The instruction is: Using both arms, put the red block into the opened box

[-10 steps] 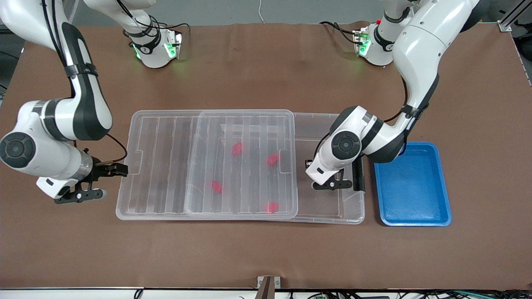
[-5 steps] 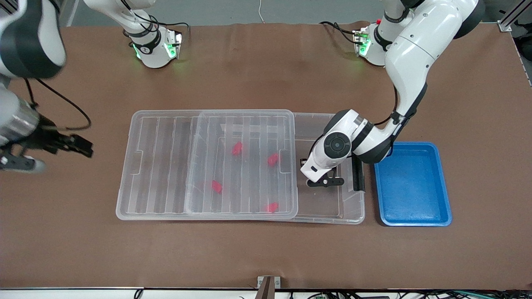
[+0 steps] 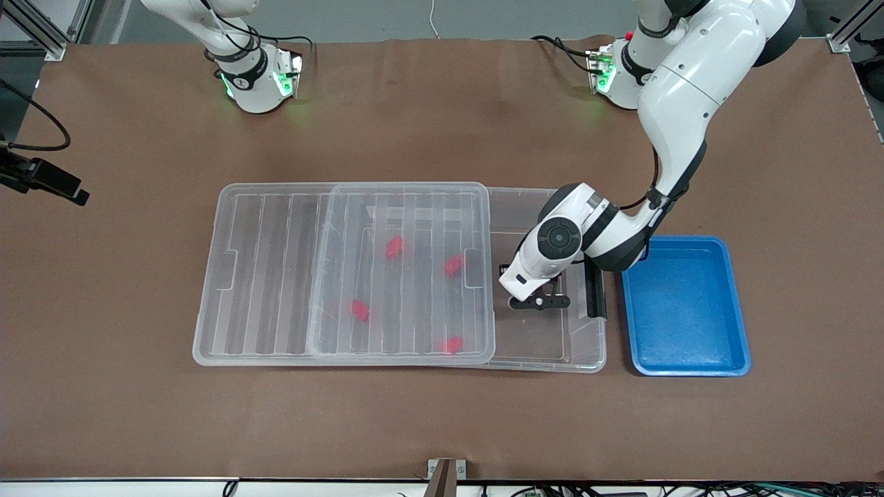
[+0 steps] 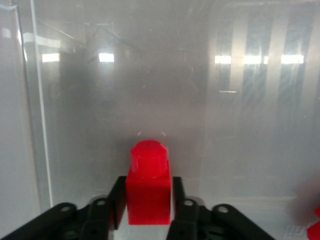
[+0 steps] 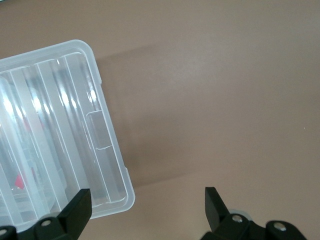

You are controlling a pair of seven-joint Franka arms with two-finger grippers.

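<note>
The box [image 3: 552, 364] is a clear bin. Its ribbed lid [image 3: 276, 276] is slid toward the right arm's end, leaving the end by the left arm uncovered. My left gripper [image 3: 539, 301] is down in that uncovered part. The red block [image 4: 148, 192] stands upright between its fingers [image 4: 118, 200] near the box floor. The fingers are barely parted, with a sliver of light along one side of the block. Several more red blocks [image 3: 394, 246] show through the lid. My right gripper [image 5: 147, 200] is wide open over bare table, beside a lid corner [image 5: 117, 195].
A blue tray [image 3: 684, 307] lies beside the box toward the left arm's end. A black clip handle [image 3: 595, 290] sits on the box's end wall there. Brown table surrounds the box.
The right arm swung up and away from the lid's end, almost out of the front view. The left gripper shifted slightly further into the box and its fingers eased off the block.
</note>
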